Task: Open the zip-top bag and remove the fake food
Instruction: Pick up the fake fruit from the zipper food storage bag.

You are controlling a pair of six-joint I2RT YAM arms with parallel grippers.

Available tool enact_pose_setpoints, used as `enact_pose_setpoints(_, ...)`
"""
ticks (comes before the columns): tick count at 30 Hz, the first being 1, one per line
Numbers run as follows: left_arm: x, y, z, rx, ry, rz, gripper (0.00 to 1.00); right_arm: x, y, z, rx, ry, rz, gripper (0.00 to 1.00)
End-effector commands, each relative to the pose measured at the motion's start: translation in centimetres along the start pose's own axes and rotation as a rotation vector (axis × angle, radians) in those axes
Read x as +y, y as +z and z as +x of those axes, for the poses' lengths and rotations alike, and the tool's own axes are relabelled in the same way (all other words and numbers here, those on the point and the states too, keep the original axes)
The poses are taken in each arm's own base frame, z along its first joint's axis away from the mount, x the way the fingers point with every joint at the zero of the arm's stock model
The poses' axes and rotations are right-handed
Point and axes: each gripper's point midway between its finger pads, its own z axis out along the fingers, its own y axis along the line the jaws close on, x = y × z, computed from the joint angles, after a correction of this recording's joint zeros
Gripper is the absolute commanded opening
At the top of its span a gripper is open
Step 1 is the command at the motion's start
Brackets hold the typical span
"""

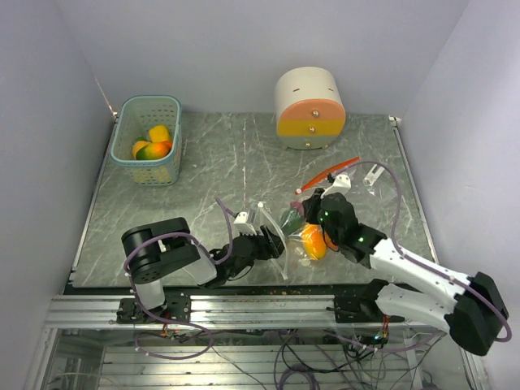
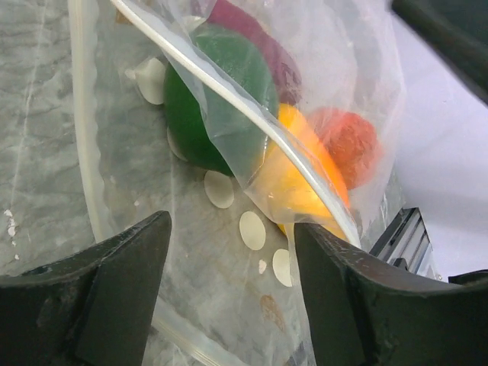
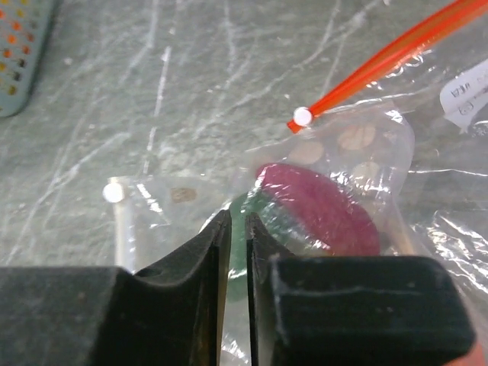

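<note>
The clear zip-top bag [image 1: 280,236] lies on the marble table between my two grippers. It holds the fake food: a green piece [image 2: 221,99], a dark red piece [image 3: 320,206], a yellow-orange piece [image 2: 305,179] and a red-orange piece [image 2: 352,141]. My left gripper [image 2: 232,255] is open at the bag's mouth, with the lower film and white zip strip [image 2: 229,99] between and ahead of its fingers. My right gripper [image 3: 238,229] is closed to a thin slit in the air above the bag's green and dark red pieces [image 1: 292,218].
A teal basket [image 1: 122,134] with yellow, orange and green fake fruit stands at the back left. A cream-and-orange round container [image 1: 309,101] stands at the back. A second plastic bag with an orange zip strip [image 1: 329,172] lies right of the bag [image 3: 396,49].
</note>
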Motion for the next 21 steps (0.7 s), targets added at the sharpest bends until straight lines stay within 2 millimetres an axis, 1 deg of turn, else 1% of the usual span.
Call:
enact_pose_setpoints(1,-2.5,0.4,-2.1,-0.080,-0.013,0.076,0.78,0.4,2.5,0.1,0.037,0.003,-0.046,0.11)
enact_pose_setpoints(6,-3.2,1.1,-2.6,-0.092,0.027,0.073,0.82,0.5,4.8,1.3,0.075,-0.006,-0.045,0.05)
enact_pose_setpoints(10,-2.8,1.5,-2.6,-0.096,0.040,0.047,0.83,0.3,6.0,2.7,0.108,-0.010,-0.058,0.02)
enact_pose_setpoints(12,-2.6,1.5,-2.5,-0.095,0.043,0.042,0.84,-0.2,6.6,3.8,0.133,-0.007,-0.051,0.01)
enact_pose_setpoints(15,-2.3,1.6,-2.3,-0.093,0.054,0.036,0.85,-1.0,6.8,5.3,0.175,-0.001,-0.033,0.00)
enact_pose_setpoints(21,-1.8,1.8,-2.1,-0.091,0.074,0.017,0.87,-2.8,5.9,7.6,0.207,0.017,0.009,0.00)
